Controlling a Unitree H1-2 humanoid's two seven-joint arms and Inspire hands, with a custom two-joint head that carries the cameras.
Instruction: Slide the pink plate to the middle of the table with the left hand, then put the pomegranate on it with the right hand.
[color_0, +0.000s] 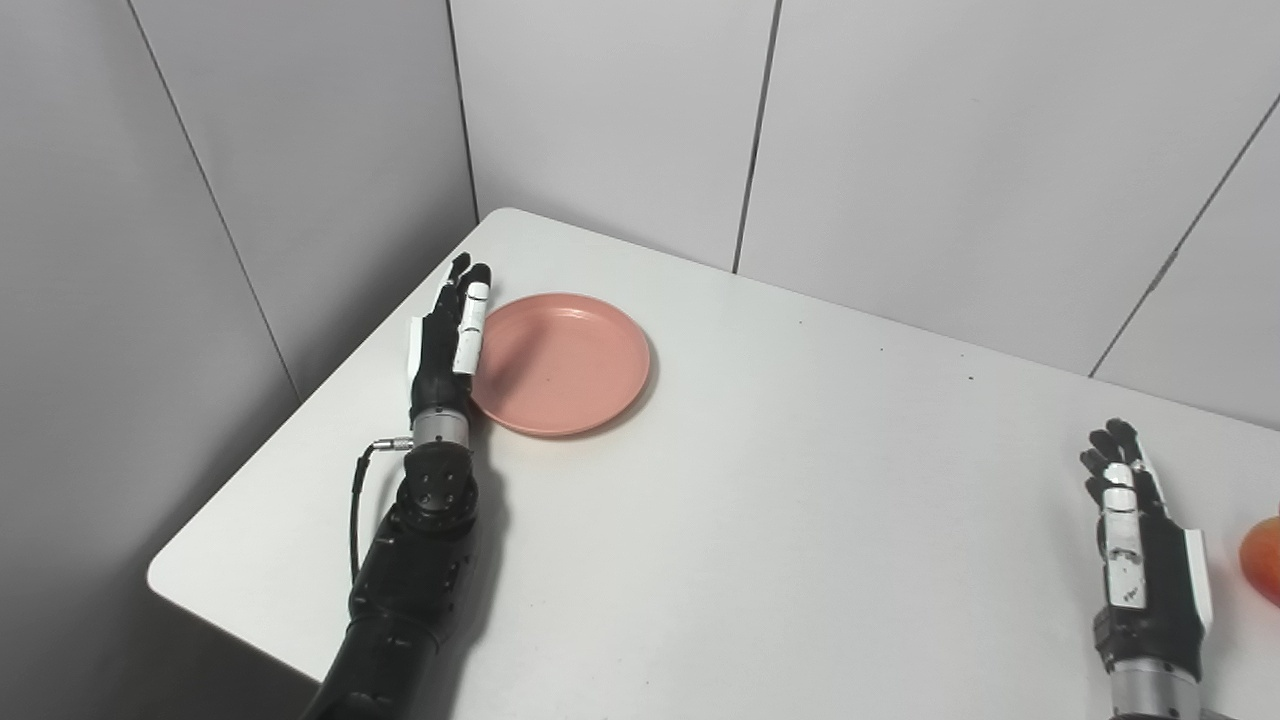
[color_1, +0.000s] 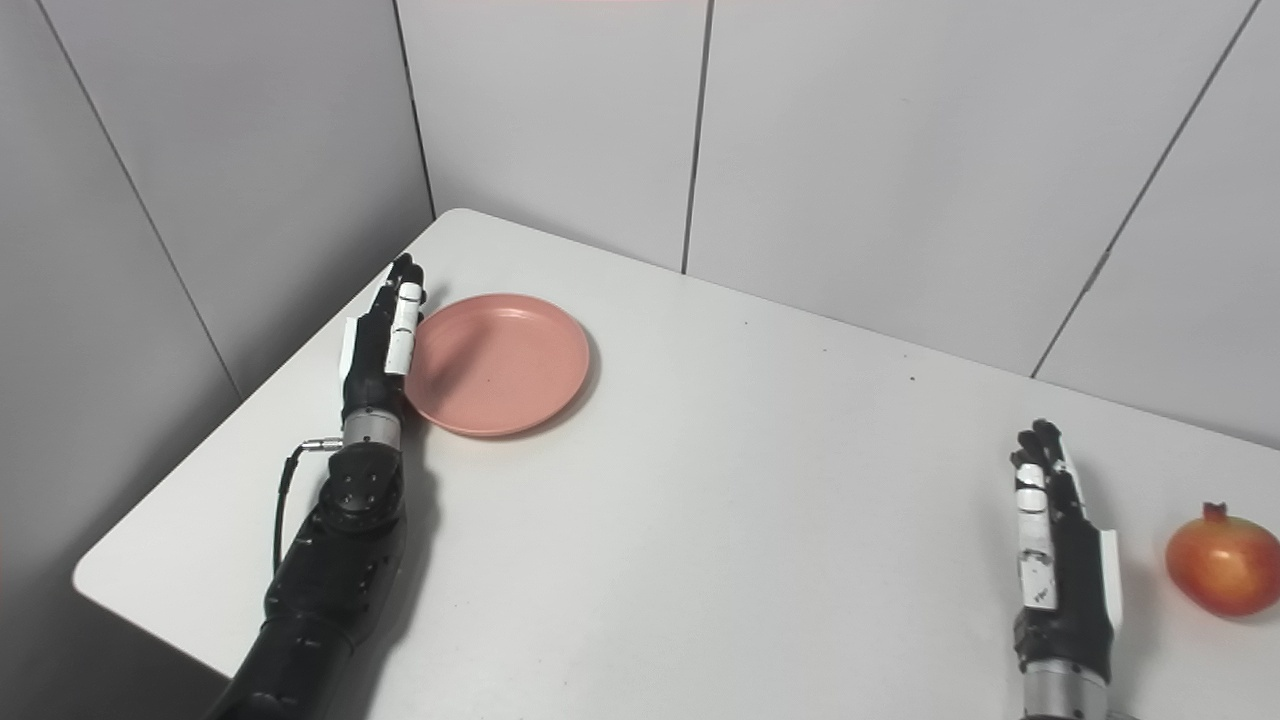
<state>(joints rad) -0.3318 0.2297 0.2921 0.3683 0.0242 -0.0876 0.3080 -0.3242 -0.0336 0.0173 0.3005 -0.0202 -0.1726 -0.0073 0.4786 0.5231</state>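
Observation:
A round pink plate (color_0: 562, 362) lies on the white table (color_0: 760, 520) toward its far left corner. My left hand (color_0: 450, 335) stands edge-on against the plate's left rim, fingers straight and together, holding nothing. At the near right, my right hand (color_1: 1055, 545) rests open with fingers extended, empty. A red-orange pomegranate (color_1: 1222, 562) sits upright on the table just to the right of that hand, apart from it; in the left eye view only its edge (color_0: 1264, 560) shows.
Grey panel walls (color_0: 900, 150) close off the table's far side and left. The table's rounded left corner and front-left edge (color_0: 200, 600) run close beside my left forearm.

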